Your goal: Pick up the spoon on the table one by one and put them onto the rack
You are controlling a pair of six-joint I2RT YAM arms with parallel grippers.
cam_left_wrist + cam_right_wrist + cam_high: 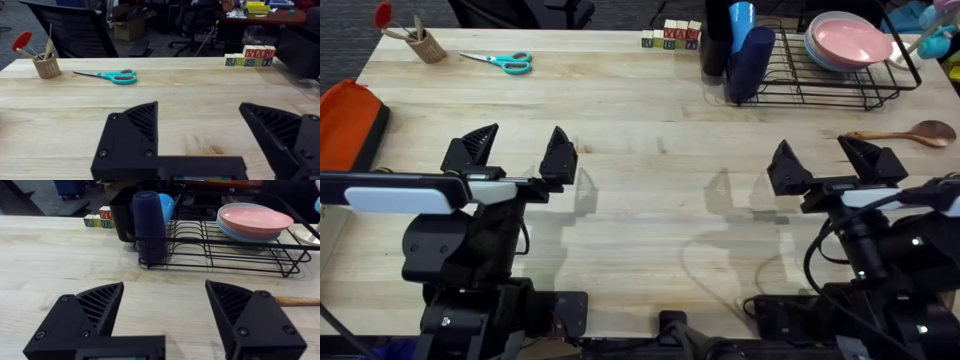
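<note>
A brown wooden spoon (905, 134) lies on the pale wood table (660, 200) at the far right, just in front of the black wire rack (820, 85); its handle (297, 300) shows in the right wrist view. My right gripper (835, 160) stands open a short way left of and nearer than the spoon, holding nothing. The rack (225, 255) sits beyond it, carrying pink plates (255, 220) and a dark blue cup (149, 225). On the left half of the table my left gripper (518, 150) is open and holds nothing.
Teal-handled scissors (500, 61) and a small brown holder with tools (420, 42) lie at the back left. Lettered blocks (671, 37) stand at the back middle. An orange tray (348, 120) sits at the left edge. A light blue cup (741, 22) stands in the rack.
</note>
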